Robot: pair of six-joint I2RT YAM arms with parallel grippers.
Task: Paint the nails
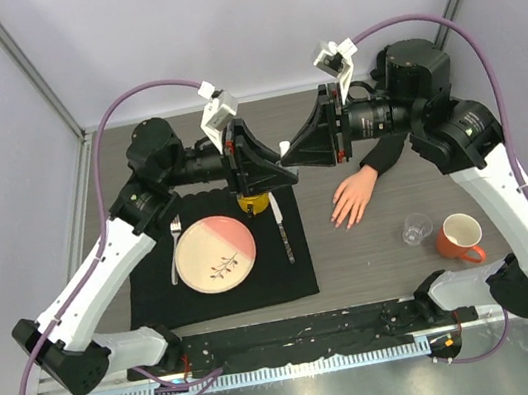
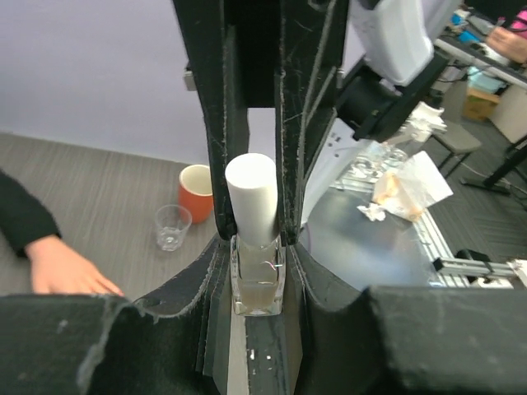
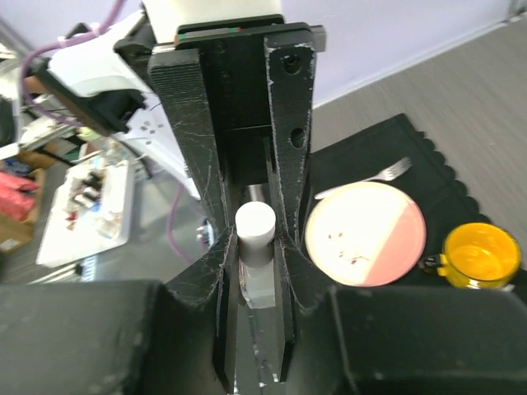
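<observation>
Left gripper (image 2: 258, 257) pinches the bottle (image 2: 257, 288) upright; right gripper (image 3: 255, 247) is closed on its cap (image 3: 254, 222). The nails (image 1: 343, 219) lie on the counter (image 1: 375, 255) down-right of both, the hand (image 1: 354, 192) pointing at the near edge, nearer the right arm

Top camera hangs high over the near edge, looking down on the whole tabletop (image 1: 376, 260). Left wrist camera sits tight behind the left hand (image 2: 257, 271), facing rightward across to the cup (image 2: 196, 191). Right wrist camera, just as close on the right hand (image 3: 255, 263), faces leftward over the plate (image 3: 365, 234). All three share the bottle (image 2: 257, 288) at centre
</observation>
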